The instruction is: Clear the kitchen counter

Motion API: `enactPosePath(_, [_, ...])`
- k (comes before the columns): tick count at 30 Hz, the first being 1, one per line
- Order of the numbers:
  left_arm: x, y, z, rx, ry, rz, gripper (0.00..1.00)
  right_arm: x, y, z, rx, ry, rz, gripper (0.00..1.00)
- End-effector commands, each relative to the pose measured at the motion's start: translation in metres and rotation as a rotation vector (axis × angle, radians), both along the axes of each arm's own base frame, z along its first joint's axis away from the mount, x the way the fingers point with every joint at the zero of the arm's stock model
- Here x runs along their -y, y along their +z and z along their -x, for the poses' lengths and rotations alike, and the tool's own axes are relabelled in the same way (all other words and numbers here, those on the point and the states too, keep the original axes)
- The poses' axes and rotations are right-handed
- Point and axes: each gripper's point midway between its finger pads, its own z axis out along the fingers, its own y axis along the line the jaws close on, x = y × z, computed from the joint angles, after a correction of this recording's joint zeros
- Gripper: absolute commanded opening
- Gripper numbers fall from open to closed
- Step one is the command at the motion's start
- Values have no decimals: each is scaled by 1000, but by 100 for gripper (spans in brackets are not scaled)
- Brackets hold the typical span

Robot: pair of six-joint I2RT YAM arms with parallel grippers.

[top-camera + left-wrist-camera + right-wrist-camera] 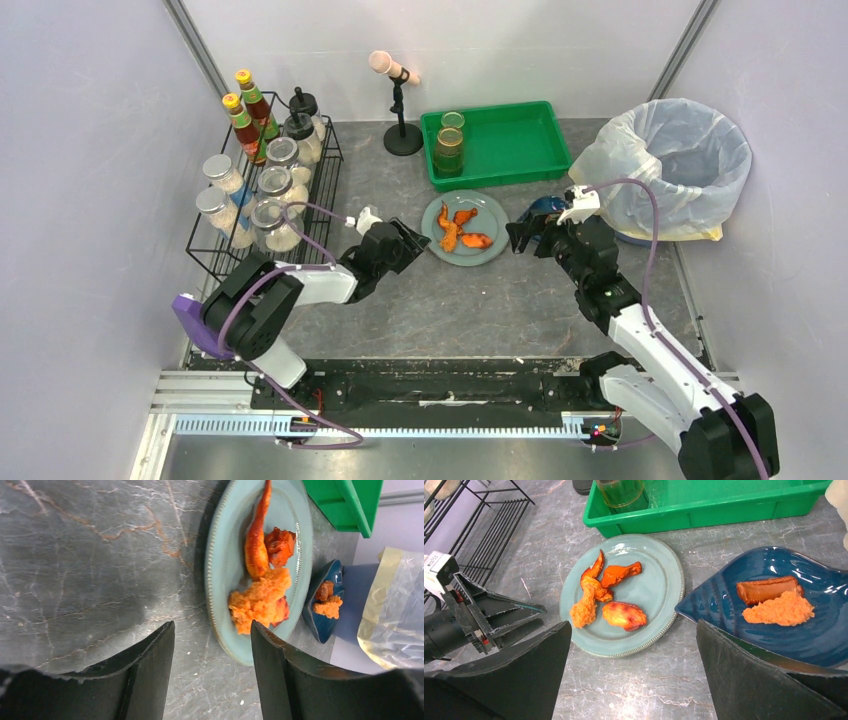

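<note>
Kitchen counter (450,310) spans the cell ahead of both arm bases, black rail at its near edge. Centre of counter: teal plate (464,228) with orange food scraps, blue dish (548,207) just right of it, also holding food. Green tray (510,140) behind, wire rack (325,160) left, lined bin (640,150) right. Left end effector (415,243) spread apart at plate's left rim, gripping nothing. Right end effector (515,236) likewise apart, near plate and dish.

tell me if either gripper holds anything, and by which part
Nothing: the left gripper is open beside the round pale teal plate, the right gripper open by the dark blue dish.
</note>
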Motion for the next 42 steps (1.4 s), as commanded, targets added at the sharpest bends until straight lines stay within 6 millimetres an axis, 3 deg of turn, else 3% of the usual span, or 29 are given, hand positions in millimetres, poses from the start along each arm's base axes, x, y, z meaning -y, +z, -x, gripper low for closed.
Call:
enactPosePath(1, [-1, 8, -16, 80, 113, 124, 62, 3, -1, 8, 5, -1, -2, 98])
enactPosePath(16, [24, -24, -30, 82, 69, 203, 55, 12, -10, 21, -11, -11, 27, 98])
enactPosePath(29, [36, -32, -43, 76, 52, 180, 50, 17, -14, 26, -21, -32, 32, 98])
enactPosePath(31, [36, -34, -43, 74, 53, 180, 46, 17, -19, 28, -32, -28, 31, 98])
enactPosePath(39, [37, -19, -38, 88, 47, 227, 3, -3, -51, 45, -149, 21, -144, 98])
enactPosePath(42, [34, -10, -35, 91, 56, 257, 2, -10, -66, 51, -197, 15, -260, 98])
